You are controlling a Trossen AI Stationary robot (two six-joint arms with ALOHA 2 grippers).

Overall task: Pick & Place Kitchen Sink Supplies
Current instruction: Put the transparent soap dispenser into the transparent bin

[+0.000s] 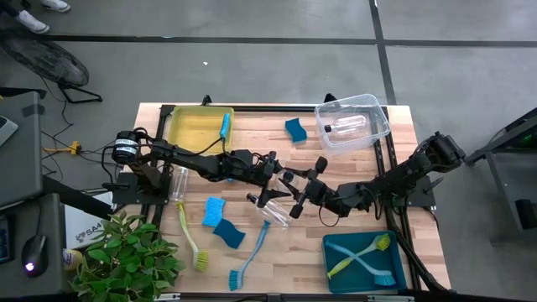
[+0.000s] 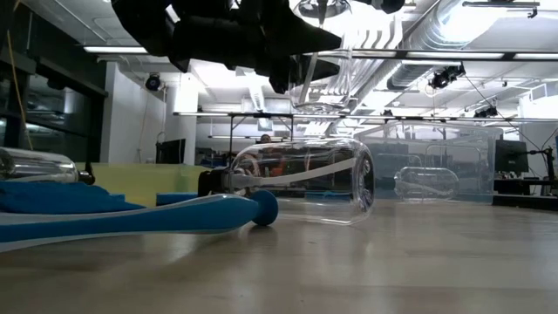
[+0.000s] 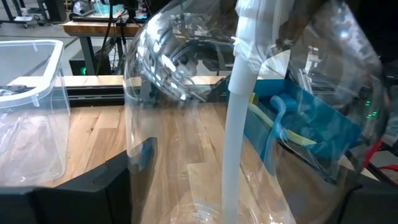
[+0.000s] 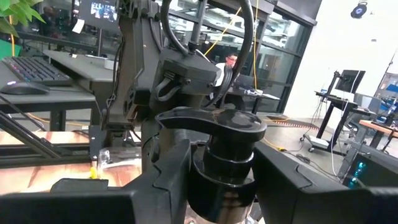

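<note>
1. Both arms meet near the table centre. The left gripper (image 1: 270, 199) and the right gripper (image 1: 295, 204) are both at one clear bottle (image 1: 275, 211), which hangs a little above the wood in the high view.
2. Left wrist view: the clear bottle (image 3: 249, 112) fills the picture, with a white tube inside; the dark fingers (image 3: 118, 180) are clamped on its body.
3. Right wrist view: the black top (image 4: 211, 155) of the bottle sits between the right fingers (image 4: 168, 180), which press on both sides of it.
4. Low view: another clear bottle (image 2: 301, 183) lies on its side on the table, w/ the blue brush handle (image 2: 131, 214) just in front.
5. Other supplies, high view: a 2nd bottle (image 1: 179, 183) lies on the left part, near the yellow bin (image 1: 178, 134); a blue sponge (image 1: 225, 126) is in this bin.
6. Two blue sponges (image 1: 220, 221) are left of centre, touching. One more sponge (image 1: 295, 129) is beside the clear bin (image 1: 379, 126), and a bottle (image 1: 344, 127) lies inside this bin.
7. A yellow-green brush (image 1: 191, 239) and a blue brush (image 1: 249, 258) lie at the front edge.
8. The teal bin (image 1: 336, 273) holds two crossed brushes (image 1: 362, 256).
</note>
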